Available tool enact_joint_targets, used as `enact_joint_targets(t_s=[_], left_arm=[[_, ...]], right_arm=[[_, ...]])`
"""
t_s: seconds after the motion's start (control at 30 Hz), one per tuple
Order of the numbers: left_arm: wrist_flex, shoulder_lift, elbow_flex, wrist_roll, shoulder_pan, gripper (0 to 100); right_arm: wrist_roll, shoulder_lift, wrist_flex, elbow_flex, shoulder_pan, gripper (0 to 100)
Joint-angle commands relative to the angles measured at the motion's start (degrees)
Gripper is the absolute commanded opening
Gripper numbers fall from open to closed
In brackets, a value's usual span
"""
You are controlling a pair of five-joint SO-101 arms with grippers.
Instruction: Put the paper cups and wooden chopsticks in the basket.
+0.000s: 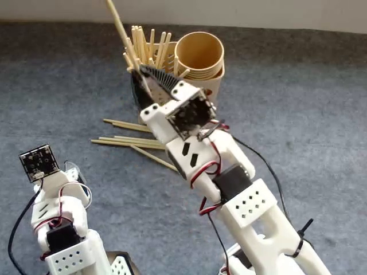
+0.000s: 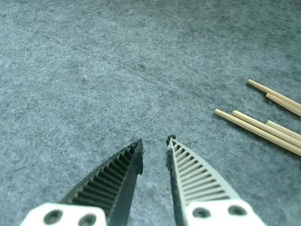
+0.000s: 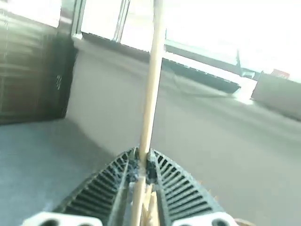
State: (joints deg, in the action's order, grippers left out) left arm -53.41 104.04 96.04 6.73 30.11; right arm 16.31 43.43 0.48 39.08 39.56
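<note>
High view, nearest first: at 7 o'clock the left gripper (image 2: 155, 142) hangs just above the gray desk (image 1: 298, 114), jaws slightly spread and holding nothing. Beyond it, near the middle, several loose chopsticks (image 1: 129, 140) lie flat on the desk. Farther off, toward 12 o'clock, the right gripper (image 1: 143, 73) is at the basket (image 1: 217, 86), whose wall is mostly hidden by the arm. Its jaws pinch one chopstick (image 1: 117, 23) that stands nearly upright above the bundle of chopsticks (image 1: 146, 46) already standing there. Beside the bundle, at 1 o'clock, sit the stacked paper cups (image 1: 199, 54). I judge the task well past halfway: the cups look done, the held stick has yet to be dropped in, and the loose ones are left.
</note>
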Motion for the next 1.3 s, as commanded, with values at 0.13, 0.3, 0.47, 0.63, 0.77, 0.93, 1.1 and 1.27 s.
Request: enact_joint_targets(t_s=[0.13,0.3,0.47,0.63,0.77,0.93,1.1,1.27], left_arm=[[-0.09,-0.04,1.19,0.09,0.57,10],[-0.09,-0.04,1.19,0.09,0.57,10],[-0.09,-0.04,1.19,0.09,0.57,10],[-0.09,-0.04,1.19,0.09,0.57,10],[-0.09,-0.04,1.19,0.09,0.57,10],[-0.09,-0.04,1.19,0.09,0.57,10],[-0.09,-0.04,1.19,0.09,0.57,10],[-0.09,-0.04,1.19,0.09,0.57,10]], right_arm=[[-0.26,-9.19,-19.12,-1.89,-7.43,0.4],[-0.26,-19.12,-30.29,-1.89,-10.51,0.4],[-0.26,-25.54,-33.63,-1.89,-10.86,0.4],[-0.44,-28.62,-33.89,-1.71,-10.77,0.4],[-0.44,-29.41,-33.71,-1.45,-10.51,0.4],[-0.53,-28.62,-33.54,-1.27,-10.51,9.7],[-0.53,-25.36,-27.56,-1.36,-8.66,10.1],[-0.35,-19.47,-20.00,-1.19,-5.93,10.1]])
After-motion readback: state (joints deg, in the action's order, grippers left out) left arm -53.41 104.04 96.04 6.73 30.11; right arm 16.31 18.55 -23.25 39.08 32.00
